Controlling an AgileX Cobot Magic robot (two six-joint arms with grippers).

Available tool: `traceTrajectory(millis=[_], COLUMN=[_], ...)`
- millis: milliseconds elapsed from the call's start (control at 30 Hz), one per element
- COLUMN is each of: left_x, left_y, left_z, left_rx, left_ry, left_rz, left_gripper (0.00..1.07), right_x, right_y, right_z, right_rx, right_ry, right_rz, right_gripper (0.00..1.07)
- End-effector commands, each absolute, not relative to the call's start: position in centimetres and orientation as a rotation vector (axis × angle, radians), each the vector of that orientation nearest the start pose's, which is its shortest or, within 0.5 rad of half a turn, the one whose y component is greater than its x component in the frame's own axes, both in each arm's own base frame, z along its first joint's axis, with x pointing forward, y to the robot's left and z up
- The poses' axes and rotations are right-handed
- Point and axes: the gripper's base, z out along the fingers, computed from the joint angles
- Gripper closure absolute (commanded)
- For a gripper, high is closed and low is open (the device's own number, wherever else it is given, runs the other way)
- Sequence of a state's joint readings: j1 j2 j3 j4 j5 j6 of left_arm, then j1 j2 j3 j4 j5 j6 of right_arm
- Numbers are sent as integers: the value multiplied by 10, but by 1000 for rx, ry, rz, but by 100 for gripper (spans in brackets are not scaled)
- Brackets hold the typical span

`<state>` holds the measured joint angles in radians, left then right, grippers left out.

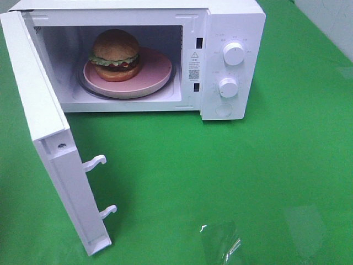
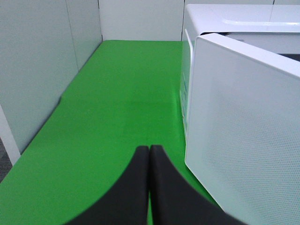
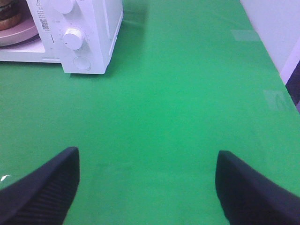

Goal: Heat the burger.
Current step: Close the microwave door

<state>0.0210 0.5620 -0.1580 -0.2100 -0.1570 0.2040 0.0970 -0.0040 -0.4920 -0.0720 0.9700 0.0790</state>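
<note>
- Green table [image 1: 237,165]; an open microwave [image 1: 231,33] stands ahead of both end effectors.
- Burger [image 1: 115,52] sits inside on a pink plate [image 1: 151,83]; likely soft and light, so grip the plate rim.
- Left end effector [image 2: 149,151] pressed together; right end effector [image 3: 146,159] spread, empty.

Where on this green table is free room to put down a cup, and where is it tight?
Widest bare patch: the green table in front of and right of the microwave. A narrower patch between the open door and the microwave front, where door hooks stick out. Crowded: inside the microwave, filled by the pink plate and burger.
</note>
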Motion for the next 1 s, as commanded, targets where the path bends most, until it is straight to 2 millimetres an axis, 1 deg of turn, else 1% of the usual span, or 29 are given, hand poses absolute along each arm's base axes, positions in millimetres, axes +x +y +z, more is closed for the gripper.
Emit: traceTrajectory(millis=[33,67,133,167,200,233,267,333,367,467,533,700,733,800,833,867,900,933,1000], left_x=[126,126,139,139,145,145,151,154,159,163,170,178,183,186,192,192,198,198,205], left_y=[6,6,5,5,4,4,2,0,-3,-8,-15,-20,-21,-23,-28,-28,-30,-30,-31], left_z=[233,233,225,225,220,220,216,215,215,214,210,203,199,198,200,200,201,201,201], left_rx=[-20,-20,-4,-4,10,10,35,52,74,111,172,190,185,185,223,223,250,250,257], left_ry=[1716,1716,1749,1749,1765,1765,1775,1773,1749,1724,1699,1691,1705,1709,1710,1710,1711,1711,1723], left_rz=[69,69,69,69,55,55,39,27,-12,-54,-124,-188,-221,-245,-299,-299,-325,-325,-332], left_gripper=[107,107,107,107,107,107,107,107,107,107,107,107,107,107,107,107,107,107,107], right_x=[-5,-5,-5,-5,-5,-5,-5,-5,-5,-5,-5,-5,-5,-5,-5,-5,-5,-5,-5], right_y=[-5,-5,-5,-5,-5,-5,-5,-5,-5,-5,-5,-5,-5,-5,-5,-5,-5,-5,-5], right_z=[283,283,283,283,283,283,283,283,283,283,283,283,283,283,283,283,283,283,283], right_rx=[-12,-12,-12,-12,-12,-12,-12,-12,-12,-12,-12,-12,-12,-12,-12,-12,-12,-12,-12], right_ry=[1920,1920,1920,1920,1920,1920,1920,1920,1920,1920,1920,1920,1920,1920,1920,1920,1920,1920,1920], right_rz=[39,39,39,39,39,39,39,39,39,39,39,39,39,39,39,39,39,39,39], right_gripper=[32,32,32,32,32,32,32,32,32,32,32,32,32,32,32,32,32,32,33])
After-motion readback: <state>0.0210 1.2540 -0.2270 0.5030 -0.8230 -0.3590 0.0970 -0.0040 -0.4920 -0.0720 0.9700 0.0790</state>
